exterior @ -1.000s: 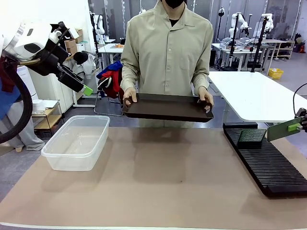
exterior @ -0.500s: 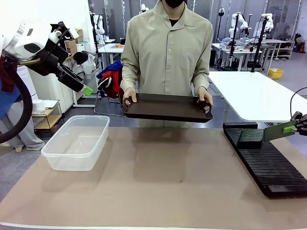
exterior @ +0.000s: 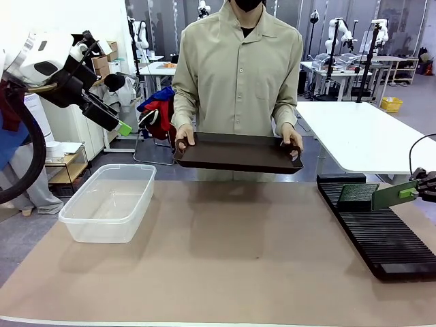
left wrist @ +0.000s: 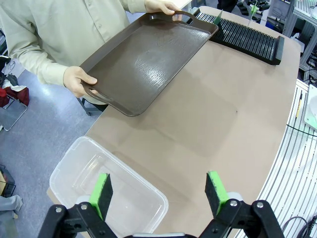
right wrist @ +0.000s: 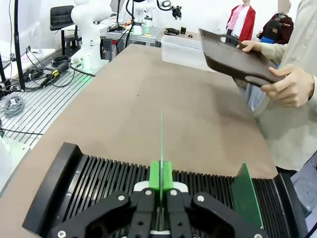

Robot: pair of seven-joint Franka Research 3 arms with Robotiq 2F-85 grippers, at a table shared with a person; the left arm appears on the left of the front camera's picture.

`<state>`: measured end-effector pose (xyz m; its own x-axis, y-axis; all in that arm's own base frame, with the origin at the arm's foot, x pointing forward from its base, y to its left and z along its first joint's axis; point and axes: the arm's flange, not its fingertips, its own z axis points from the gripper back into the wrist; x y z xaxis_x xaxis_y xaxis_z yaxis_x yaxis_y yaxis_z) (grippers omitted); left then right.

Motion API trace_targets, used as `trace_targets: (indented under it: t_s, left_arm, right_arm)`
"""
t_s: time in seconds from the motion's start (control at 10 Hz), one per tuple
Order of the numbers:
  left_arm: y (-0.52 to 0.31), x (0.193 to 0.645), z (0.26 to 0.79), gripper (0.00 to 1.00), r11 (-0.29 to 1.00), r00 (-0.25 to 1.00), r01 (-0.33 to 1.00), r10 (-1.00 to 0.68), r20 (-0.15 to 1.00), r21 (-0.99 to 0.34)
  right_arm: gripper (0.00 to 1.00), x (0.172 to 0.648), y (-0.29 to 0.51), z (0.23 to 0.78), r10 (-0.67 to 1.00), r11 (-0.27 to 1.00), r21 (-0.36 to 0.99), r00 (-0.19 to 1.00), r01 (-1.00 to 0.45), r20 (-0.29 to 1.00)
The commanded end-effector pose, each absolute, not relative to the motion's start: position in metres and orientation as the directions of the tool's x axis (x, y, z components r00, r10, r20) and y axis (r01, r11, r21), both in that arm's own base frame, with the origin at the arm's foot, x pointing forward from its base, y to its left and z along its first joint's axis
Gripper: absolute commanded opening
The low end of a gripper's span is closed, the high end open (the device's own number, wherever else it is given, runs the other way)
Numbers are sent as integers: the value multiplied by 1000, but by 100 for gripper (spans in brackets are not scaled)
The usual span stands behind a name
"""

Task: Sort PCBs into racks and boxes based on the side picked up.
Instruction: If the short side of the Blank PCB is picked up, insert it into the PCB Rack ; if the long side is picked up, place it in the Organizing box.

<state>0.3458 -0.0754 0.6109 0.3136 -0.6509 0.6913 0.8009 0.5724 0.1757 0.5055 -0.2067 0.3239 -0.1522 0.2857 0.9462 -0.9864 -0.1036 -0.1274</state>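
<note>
My right pincer (right wrist: 160, 184) is clamped shut on a green circuit board (right wrist: 161, 144), held edge-on above the black slotted rack (right wrist: 99, 181) (from my wrist it shows as a thin vertical line). From the front, that board (exterior: 390, 195) hangs tilted over the rack's (exterior: 381, 235) far half. A second green board (exterior: 356, 196) already stands in slots near the rack's far end, just beside the held one. My left pincer (left wrist: 161, 191) is raised well off the worktop (exterior: 231, 259), its jaws wide apart and holding nothing, above the clear plastic tub (exterior: 109, 202), well apart from the rack. Between tub and rack, a person holds a dark brown tray (exterior: 238, 152) by both handles at the worktop's far edge.
</note>
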Motion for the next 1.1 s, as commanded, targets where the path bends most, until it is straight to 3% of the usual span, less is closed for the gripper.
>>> trace_targets:
  t_s: [0.0, 1.0]
  left_arm:
    - [-73, 347, 610, 100, 571, 318, 804, -650, 691, 167]
    - [-73, 347, 610, 100, 571, 318, 804, -650, 691, 167]
  right_arm:
    - [2, 507, -203, 302, 295, -120, -157, -186, -980, 937]
    - [2, 492, -204, 277, 266, -144, -113, -149, -983, 952]
